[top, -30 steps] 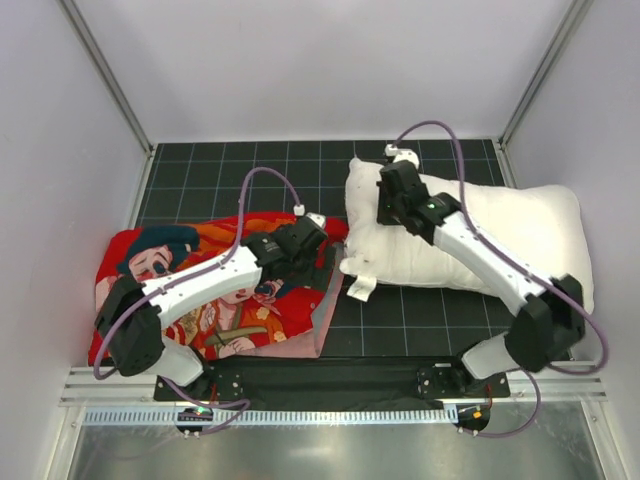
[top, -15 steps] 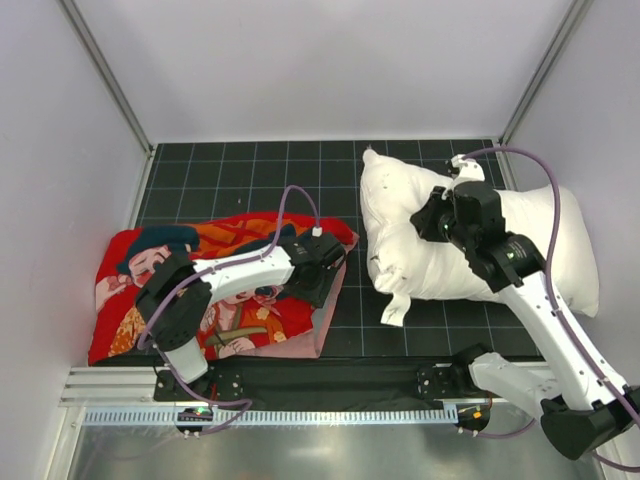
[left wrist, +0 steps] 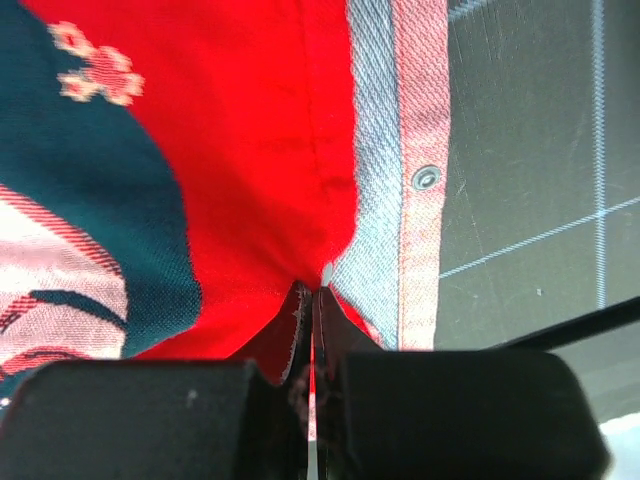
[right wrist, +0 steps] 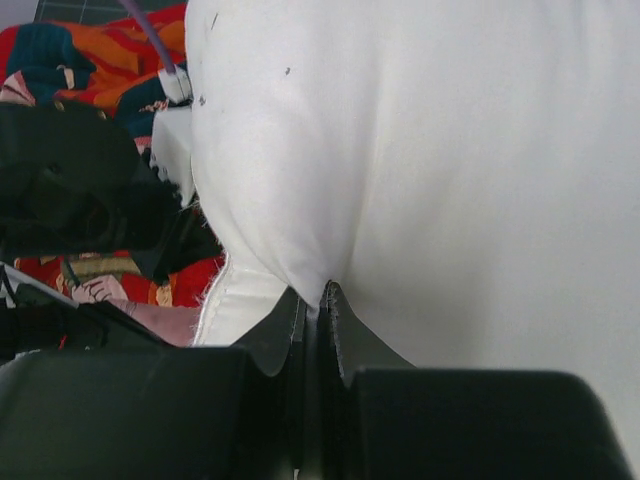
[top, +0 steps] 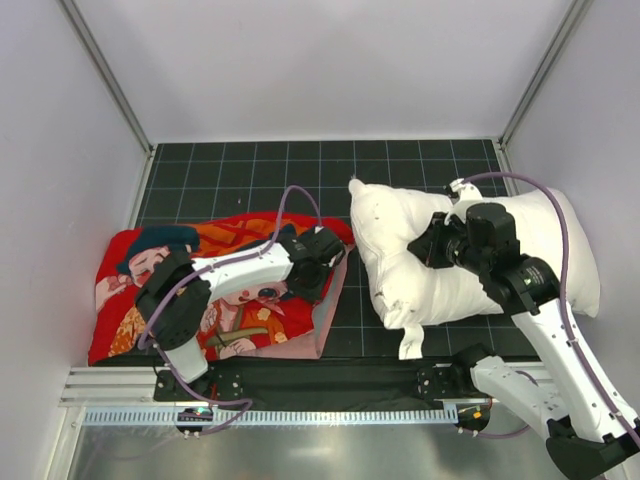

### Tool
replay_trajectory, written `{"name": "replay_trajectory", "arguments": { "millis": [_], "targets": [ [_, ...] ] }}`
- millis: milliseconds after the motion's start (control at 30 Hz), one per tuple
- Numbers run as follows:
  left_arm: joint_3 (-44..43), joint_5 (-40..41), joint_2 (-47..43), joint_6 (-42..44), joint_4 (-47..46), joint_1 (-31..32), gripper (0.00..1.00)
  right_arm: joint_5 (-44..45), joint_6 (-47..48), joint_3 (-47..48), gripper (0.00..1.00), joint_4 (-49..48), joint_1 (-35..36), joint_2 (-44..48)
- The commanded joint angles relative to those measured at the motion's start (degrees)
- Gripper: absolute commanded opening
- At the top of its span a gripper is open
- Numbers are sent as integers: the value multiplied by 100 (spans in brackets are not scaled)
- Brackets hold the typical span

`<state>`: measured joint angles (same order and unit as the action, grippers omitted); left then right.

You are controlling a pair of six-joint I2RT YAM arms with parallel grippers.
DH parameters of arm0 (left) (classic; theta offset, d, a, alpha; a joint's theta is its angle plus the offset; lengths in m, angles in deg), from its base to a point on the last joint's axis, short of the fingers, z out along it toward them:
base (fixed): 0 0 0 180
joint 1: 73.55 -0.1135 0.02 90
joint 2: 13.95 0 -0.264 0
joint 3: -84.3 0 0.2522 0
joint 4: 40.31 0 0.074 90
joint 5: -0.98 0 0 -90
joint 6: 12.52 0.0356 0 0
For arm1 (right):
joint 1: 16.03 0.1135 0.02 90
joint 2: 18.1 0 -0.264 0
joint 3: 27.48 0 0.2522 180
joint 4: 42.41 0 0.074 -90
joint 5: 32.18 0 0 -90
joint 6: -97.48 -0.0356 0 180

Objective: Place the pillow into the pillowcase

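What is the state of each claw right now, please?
Left claw: closed, pinching the pillowcase beside its snap-button edge.
Right claw: closed, pinching a fold of the pillow.

Black gridded mat (top: 250, 170), white walls (top: 320, 60), slotted metal rail (top: 330, 416)

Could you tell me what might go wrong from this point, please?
1. The left claw pinches only a thin fold of the pillowcase at its edge; it may slip out, or hold both layers so the mouth will not open.
2. The right claw grips just a pinch of the pillow; lifting could pull it free.
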<state>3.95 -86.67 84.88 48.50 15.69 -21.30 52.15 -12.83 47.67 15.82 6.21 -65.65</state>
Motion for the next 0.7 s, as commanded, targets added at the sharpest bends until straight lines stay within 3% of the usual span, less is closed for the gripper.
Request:
{"name": "replay_trajectory", "arguments": {
  "millis": [0,133,367,667],
  "targets": [
    [-197,-120,-521,111,13,-476,0,-740,203,-161,4,185,-71,158],
    [-22,-217,-1057,23,-119,-1031,0,-1646,204,-530,4,159,-62,386],
    [312,-94,-1725,-425,-400,-1331,0,-3359,177,-777,4,229,96,528],
    [445,107,-2192,-741,-638,-1472,0,-3555,-86,-1471,4,-227,895,316]
  ]
}}
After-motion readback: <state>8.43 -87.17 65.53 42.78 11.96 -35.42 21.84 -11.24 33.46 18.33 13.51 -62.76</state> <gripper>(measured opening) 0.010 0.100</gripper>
